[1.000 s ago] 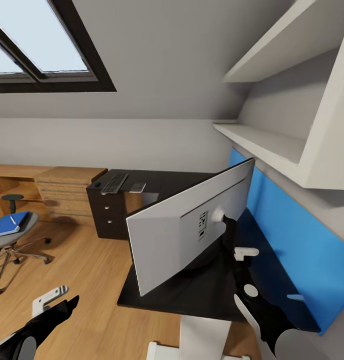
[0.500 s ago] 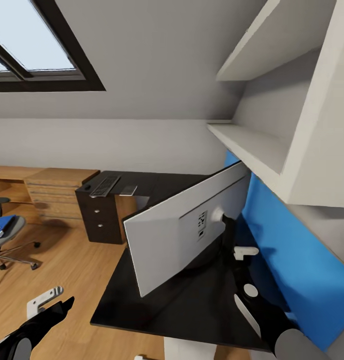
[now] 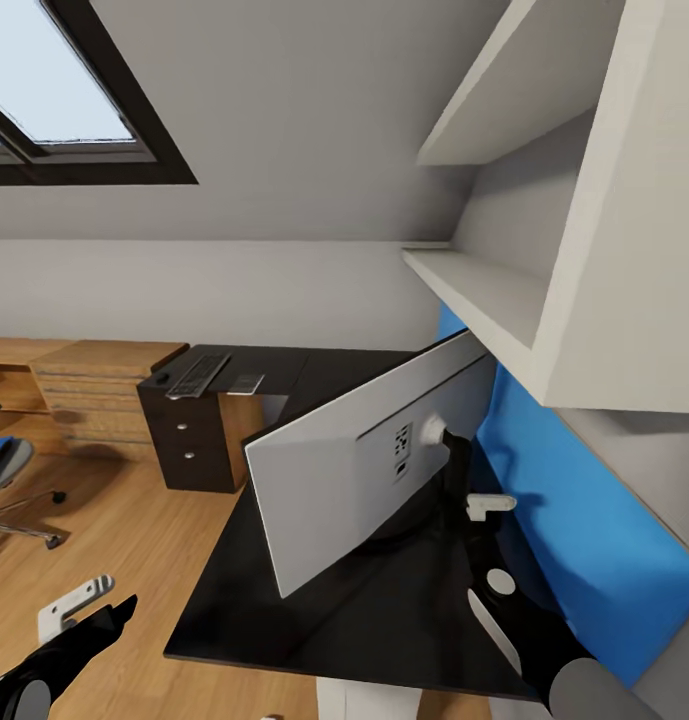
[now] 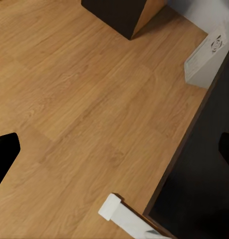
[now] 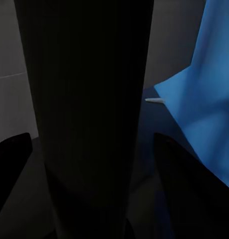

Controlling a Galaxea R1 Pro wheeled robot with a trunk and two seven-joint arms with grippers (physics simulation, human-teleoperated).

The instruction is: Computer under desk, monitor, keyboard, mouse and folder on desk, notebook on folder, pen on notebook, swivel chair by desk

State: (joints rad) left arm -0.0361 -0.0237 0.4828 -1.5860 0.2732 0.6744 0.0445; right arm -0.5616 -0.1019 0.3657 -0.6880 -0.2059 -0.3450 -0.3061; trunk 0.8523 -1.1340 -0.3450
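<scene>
The monitor (image 3: 369, 465), tilted, back panel outward, is held over the desk (image 3: 284, 610) beside the blue wall panel (image 3: 574, 500), its stand pinched in the right gripper (image 3: 462, 500). Best settled level before release. The left gripper (image 3: 79, 615) hangs spread above the floor.

A wooden floor (image 4: 79, 114) spreads across most of the left wrist view. The black desk (image 4: 204, 174) cuts in along one side, its edge running diagonally, with a white leg foot (image 4: 125, 215) under that edge on the floor. The dark drawer unit (image 4: 121, 15) stands at the far end, and the computer (image 4: 206, 59), white with a round vent grille, sits on the floor just beside the desk's edge. A black fingertip (image 4: 3, 155) shows at the picture's edge.
</scene>
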